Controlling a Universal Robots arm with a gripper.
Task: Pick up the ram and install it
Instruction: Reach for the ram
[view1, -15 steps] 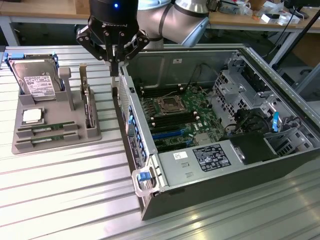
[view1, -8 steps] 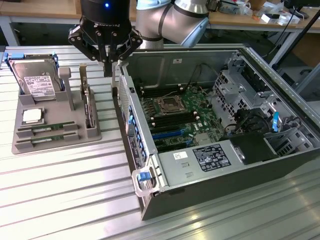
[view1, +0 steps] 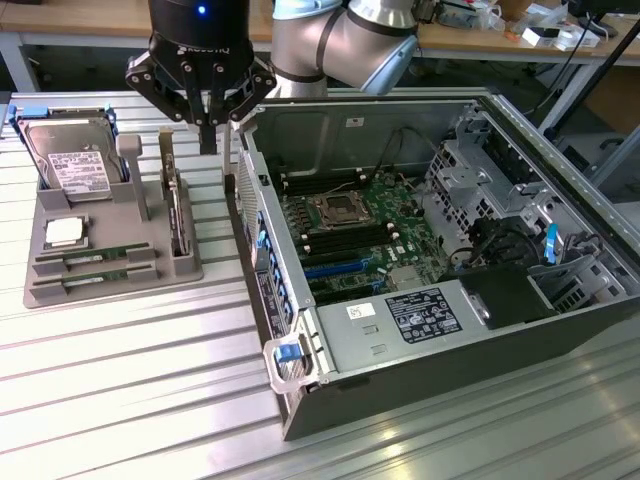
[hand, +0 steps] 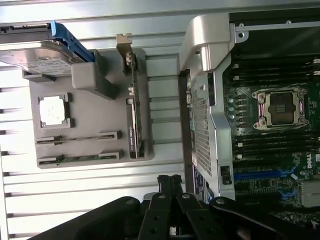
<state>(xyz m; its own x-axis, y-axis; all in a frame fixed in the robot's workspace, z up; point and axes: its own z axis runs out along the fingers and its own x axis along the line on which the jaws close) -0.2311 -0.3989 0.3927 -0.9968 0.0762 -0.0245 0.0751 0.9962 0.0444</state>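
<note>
Green ram (view1: 98, 260) in grey tray (view1: 110, 225), black fingers (view1: 207, 128) shut and empty, between tray and computer case (view1: 330, 130)

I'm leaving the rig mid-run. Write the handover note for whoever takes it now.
Gripper: shut, empty, hanging above the gap between the grey tray and the computer case.
Things: two ram sticks lie in the tray's slots, beside the CPU chip, untouched.
Done: nothing visible yet.
Left: pick-up and install; the motherboard's memory slots look empty.
</note>
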